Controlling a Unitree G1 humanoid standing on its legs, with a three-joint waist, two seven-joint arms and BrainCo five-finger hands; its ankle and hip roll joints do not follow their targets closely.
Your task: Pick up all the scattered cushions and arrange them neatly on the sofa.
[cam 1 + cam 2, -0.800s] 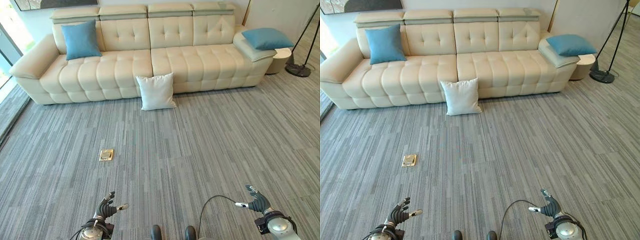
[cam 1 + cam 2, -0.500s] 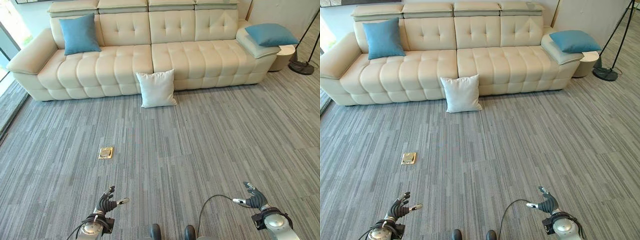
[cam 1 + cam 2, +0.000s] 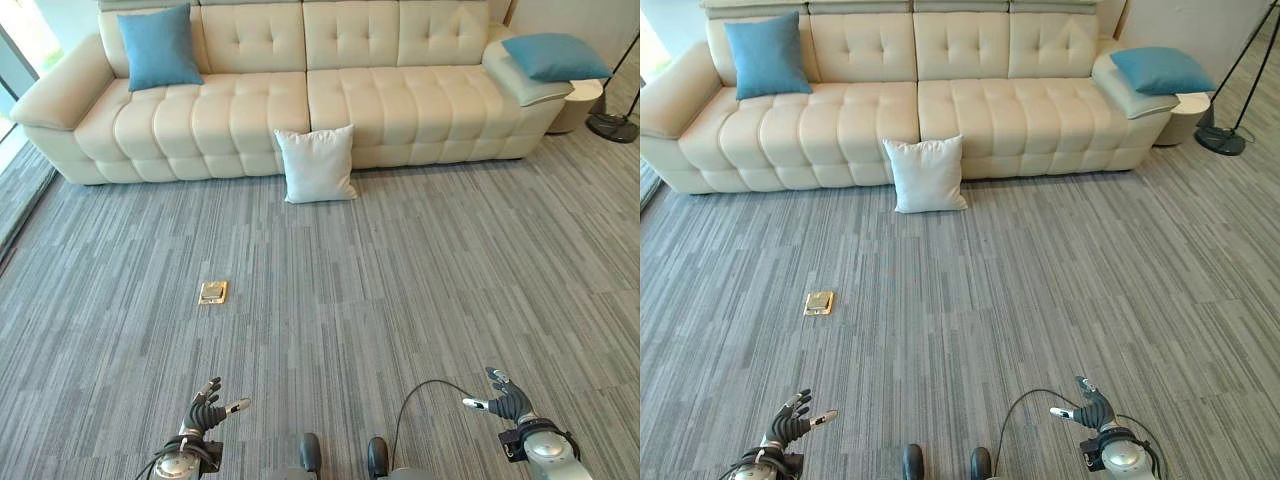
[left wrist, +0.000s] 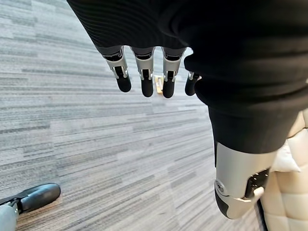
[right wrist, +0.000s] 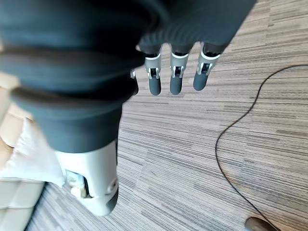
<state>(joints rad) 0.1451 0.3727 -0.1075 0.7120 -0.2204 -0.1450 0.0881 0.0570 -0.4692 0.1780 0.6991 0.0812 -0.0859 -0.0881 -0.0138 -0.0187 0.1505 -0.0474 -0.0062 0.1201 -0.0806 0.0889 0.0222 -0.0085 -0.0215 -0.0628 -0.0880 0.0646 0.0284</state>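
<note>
Against the cream sofa (image 3: pixel 300 100) front leans a white cushion (image 3: pixel 316 163) on grey carpet; two blue cushions (image 3: pixel 159 46) sit on it. Left hand (image 3: pixel 207 411) and right hand (image 3: pixel 507 401) hang relaxed, empty, well short of the sofa.

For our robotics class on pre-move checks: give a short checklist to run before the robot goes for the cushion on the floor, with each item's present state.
1. Square white fabric cushion located, on the grey carpet leaning against the sofa front: ok.
2. Left hand holds nothing, fingers relaxed: ok.
3. Right hand holds nothing, fingers relaxed: ok.
4. Cushion within reach: not ok, hands are far short.
5. Small brass floor plate off the straight path: ok.
6. Cream tufted leather sofa has two blue cushions on it: ok.
</note>
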